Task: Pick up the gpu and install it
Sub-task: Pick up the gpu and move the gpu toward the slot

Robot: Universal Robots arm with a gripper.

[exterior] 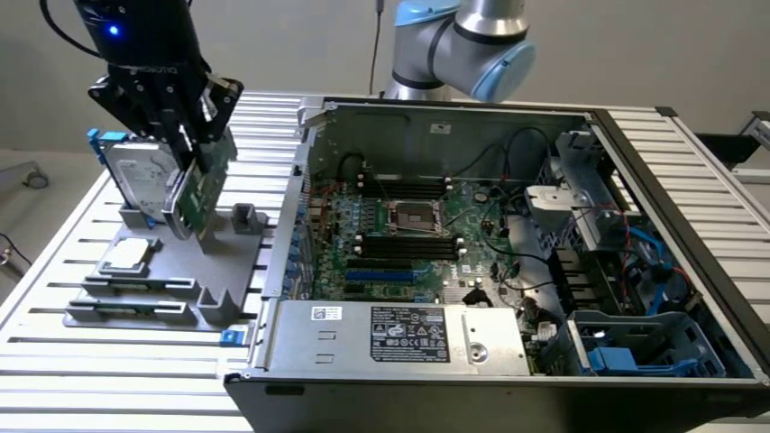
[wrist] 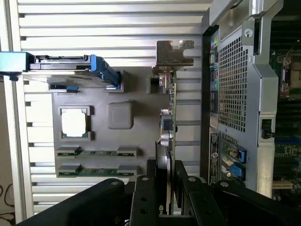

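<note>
Fingers (wrist: pixel 143 190) clenched on gpu (exterior: pixel 200 185), upright above gray holder (exterior: pixel 169 271) on tabletop (exterior: pixel 121 361) at exterior view's left, just beside hard drive (exterior: pixel 135 176). Risk of clipping hard drive if moved tilted.

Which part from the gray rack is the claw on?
The gpu: the green card held upright, clamped in the claw. The blue-railed hard drive stands beside it, ungripped; the processor chip lies flat.

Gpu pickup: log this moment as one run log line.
gripper: shut on gpu | gpu: upright above gray holder | install: not done
</note>
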